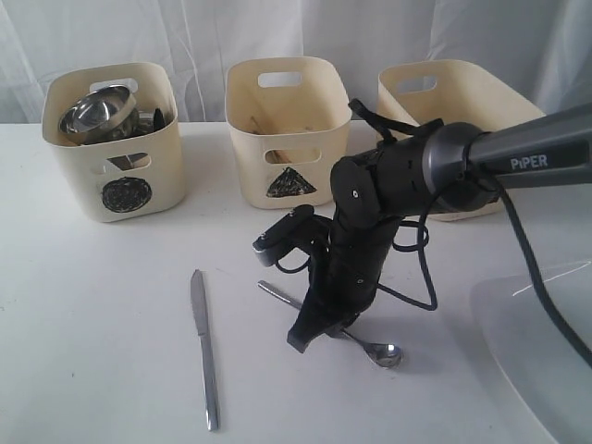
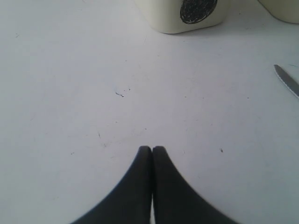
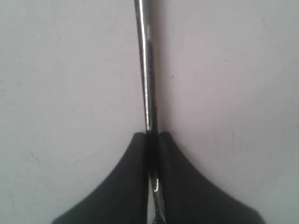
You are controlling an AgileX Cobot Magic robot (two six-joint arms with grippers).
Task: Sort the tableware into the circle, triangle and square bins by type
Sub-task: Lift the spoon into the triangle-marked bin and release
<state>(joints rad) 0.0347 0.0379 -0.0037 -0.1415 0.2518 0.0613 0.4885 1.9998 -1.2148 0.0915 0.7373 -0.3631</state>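
Note:
A steel spoon (image 1: 387, 354) lies on the white table in front of the triangle bin (image 1: 285, 129). My right gripper (image 1: 310, 338) reaches down onto its handle (image 3: 145, 70) and is shut on it; the handle runs out from between the fingertips. The steel knife (image 1: 205, 347) lies to the left of the spoon. The circle bin (image 1: 116, 139) at the back left holds a steel bowl (image 1: 92, 113) and other steel pieces. My left gripper (image 2: 152, 149) is shut and empty above bare table, short of the circle bin (image 2: 187, 14); the exterior view does not show it.
A third cream bin (image 1: 453, 111) stands at the back right, its front mark hidden by my right arm. The large white square plate (image 1: 527, 351) lies at the table's right front. The knife tip (image 2: 287, 80) shows at the edge of the left wrist view.

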